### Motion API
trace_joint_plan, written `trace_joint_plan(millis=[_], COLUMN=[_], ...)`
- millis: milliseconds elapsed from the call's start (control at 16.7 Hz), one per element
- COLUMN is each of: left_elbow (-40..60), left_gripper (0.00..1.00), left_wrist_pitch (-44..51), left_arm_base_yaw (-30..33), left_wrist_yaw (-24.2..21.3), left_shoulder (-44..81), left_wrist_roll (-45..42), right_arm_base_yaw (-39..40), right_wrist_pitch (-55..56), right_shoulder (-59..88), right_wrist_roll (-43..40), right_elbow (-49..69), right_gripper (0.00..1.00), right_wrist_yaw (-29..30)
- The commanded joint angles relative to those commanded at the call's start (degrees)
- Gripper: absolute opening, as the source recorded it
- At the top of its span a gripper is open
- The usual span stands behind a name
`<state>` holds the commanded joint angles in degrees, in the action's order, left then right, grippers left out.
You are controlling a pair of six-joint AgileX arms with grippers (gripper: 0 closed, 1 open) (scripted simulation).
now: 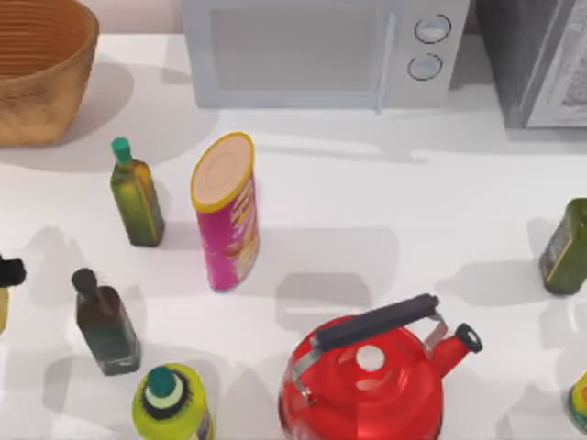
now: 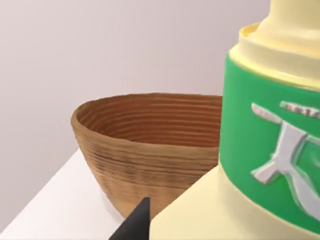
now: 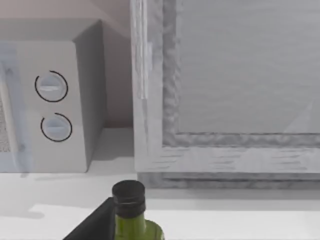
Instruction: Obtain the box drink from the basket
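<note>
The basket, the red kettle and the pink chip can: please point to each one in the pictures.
basket (image 1: 41, 101), top view, on its outer woven wall.
red kettle (image 1: 367, 394), top view, on its rounded red body.
pink chip can (image 1: 229, 234), top view, on its pink side wall.

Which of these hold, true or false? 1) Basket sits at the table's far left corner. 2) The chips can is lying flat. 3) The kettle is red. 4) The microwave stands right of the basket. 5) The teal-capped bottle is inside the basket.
1) True: the basket is at the top view's far left.
2) False: the chips can stands upright.
3) True: the kettle is red.
4) True: the microwave is to its right.
5) False: the teal-capped bottle stands on the table.
</note>
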<state>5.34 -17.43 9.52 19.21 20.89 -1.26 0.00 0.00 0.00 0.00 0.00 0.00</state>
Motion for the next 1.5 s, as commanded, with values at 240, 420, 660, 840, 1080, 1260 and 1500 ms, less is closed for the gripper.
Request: trace_joint_plan(millis=[240, 420, 660, 840, 1080, 1260, 1500], left_elbow=[3.1, 5.9, 8.3, 10.0, 12.3, 12.4, 12.1], left_gripper=[0.00, 0.00, 0.00, 0.00, 0.00, 0.00, 0.00], left_wrist_pitch=[-10.3, -17.9, -27.8, -35.0, -41.0, -41.2, -41.8], left_arm_base_yaw=[3.9, 8.4, 14.7, 18.4, 22.5, 22.7, 22.0], left_wrist_yaw=[13.7, 20.9, 32.9, 41.8, 47.0, 47.2, 46.8], left_shoulder=[14.2, 21.6, 36.6, 46.8, 52.5, 52.7, 53.5], left_wrist_roll=[-0.5, -0.4, -0.9, -1.4, -1.6, -1.7, -1.7], right_arm_base_yaw=[0.0, 0.0, 0.0, 0.0, 0.0, 0.0, 0.0], right_wrist_pitch=[0.0, 0.0, 0.0, 0.0, 0.0, 0.0, 0.0], right_shoulder=[0.0, 0.0, 0.0, 0.0, 0.0, 0.0, 0.0], right_wrist_roll=[0.0, 0.0, 0.0, 0.0, 0.0, 0.0, 0.0], right_elbow=[0.0, 0.0, 0.0, 0.0, 0.0, 0.0, 0.0], right_gripper=[1.00, 1.00, 1.00, 1.00, 1.00, 1.00, 1.00], right_wrist_yaw=[0.0, 0.0, 0.0, 0.0, 0.0, 0.0, 0.0])
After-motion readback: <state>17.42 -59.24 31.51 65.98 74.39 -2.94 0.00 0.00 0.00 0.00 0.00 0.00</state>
